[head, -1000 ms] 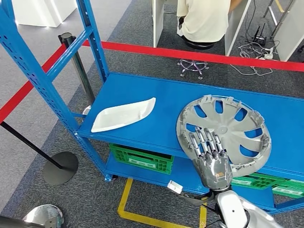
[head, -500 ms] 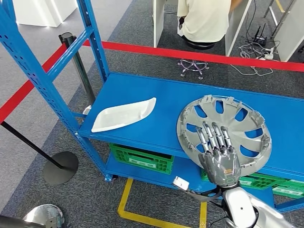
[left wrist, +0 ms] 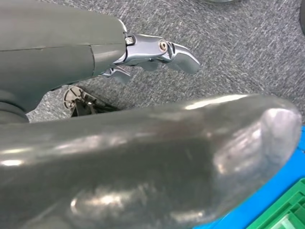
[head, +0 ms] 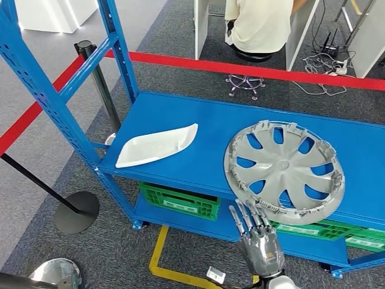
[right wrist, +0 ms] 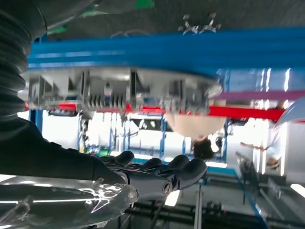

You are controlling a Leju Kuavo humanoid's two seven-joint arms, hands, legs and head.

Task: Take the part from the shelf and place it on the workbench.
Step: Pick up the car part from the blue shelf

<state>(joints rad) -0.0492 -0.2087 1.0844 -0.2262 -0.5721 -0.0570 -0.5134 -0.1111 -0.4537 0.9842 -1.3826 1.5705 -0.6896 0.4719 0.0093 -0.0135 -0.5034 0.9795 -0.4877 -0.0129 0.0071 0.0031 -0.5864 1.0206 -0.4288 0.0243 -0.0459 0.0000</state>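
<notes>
On the blue shelf [head: 200,129], the silver wheel cover [head: 284,171] lies flat toward the right side, with its near rim sticking out a bit past the shelf's front edge. The right hand [head: 260,244] is just below and in front of that overhanging rim, palm down, fingers straight and a little spread, holding nothing and not touching the cover. From the right wrist view you see the cover's ribbed edge [right wrist: 118,90] sitting against the blue shelf lip, with the hand's dark fingers [right wrist: 179,169] stretched out and apart from it. Further left on the same shelf there's a white curved panel [head: 156,146], well apart from the cover. Green crates [head: 179,201] sit on the lower shelf level. The left hand [left wrist: 158,50] hangs over grey carpet, and I can't tell how wide it's spread, just a couple of metal fingertips and a big blurry thumb.
</notes>
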